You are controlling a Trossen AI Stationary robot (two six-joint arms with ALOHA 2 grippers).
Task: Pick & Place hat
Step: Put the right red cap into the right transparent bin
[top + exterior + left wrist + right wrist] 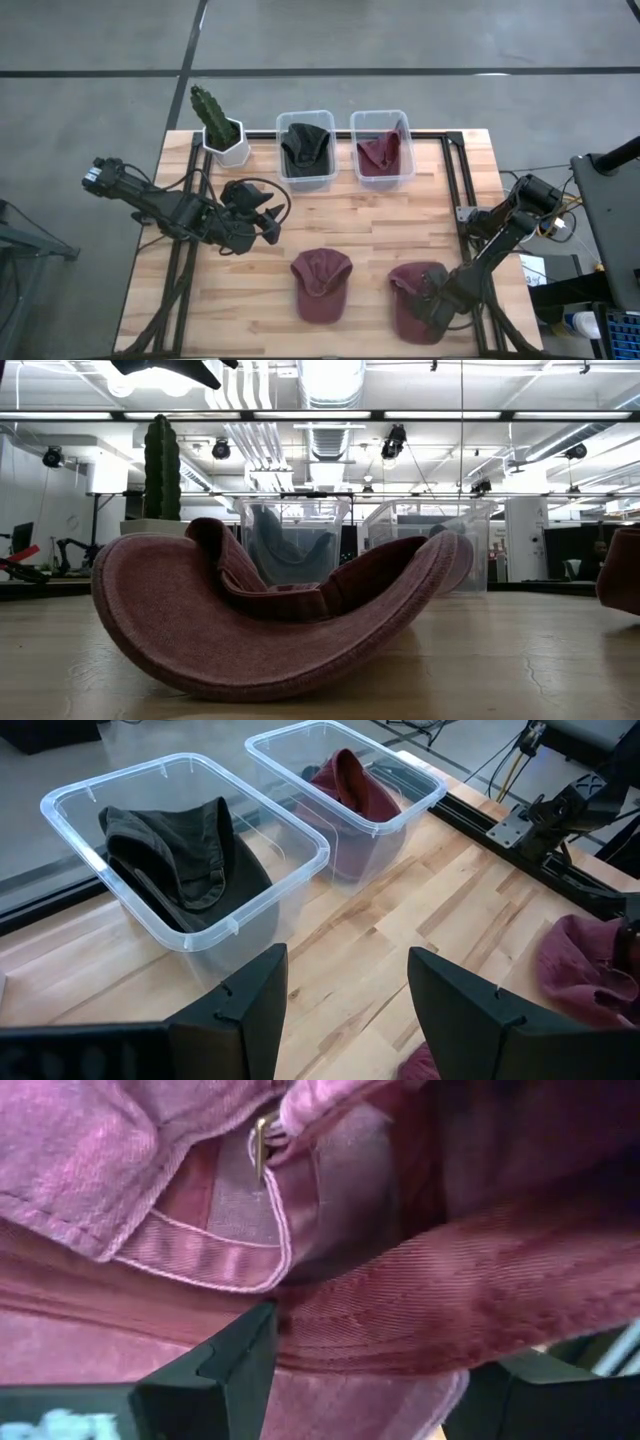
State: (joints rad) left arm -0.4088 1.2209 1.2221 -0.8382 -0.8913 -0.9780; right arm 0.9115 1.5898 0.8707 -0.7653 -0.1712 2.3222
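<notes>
Over the near right part of the table point(250, 290), the right pincer point(432, 303) sat pressed down into a maroon cap point(415, 300), its fingers about half open with the cap's rear band and strap buckle point(262, 1142) lying between them. Nothing was clamped yet: the fabric lay in the gap but the fingers point(215, 1365) had not closed on it. A second maroon cap point(321, 284) lay just beside the first, toward the middle of the table, crown down and untouched. At the far edge stood two clear bins, one holding a dark green cap point(304, 148), the other a maroon cap point(381, 152), with a potted cactus point(216, 125) beside them. The left pincer point(270, 220) hovered above the table short of the bins, fingers apart and empty.

The likely trouble lay in the grip. Closing there might catch only the thin adjuster strap or a single fold of cloth, and the soft cap could slide out or hang lopsided on the lift. A drooping brim might also snag a bin rim, or the cap could end up in the bin with the green one.
</notes>
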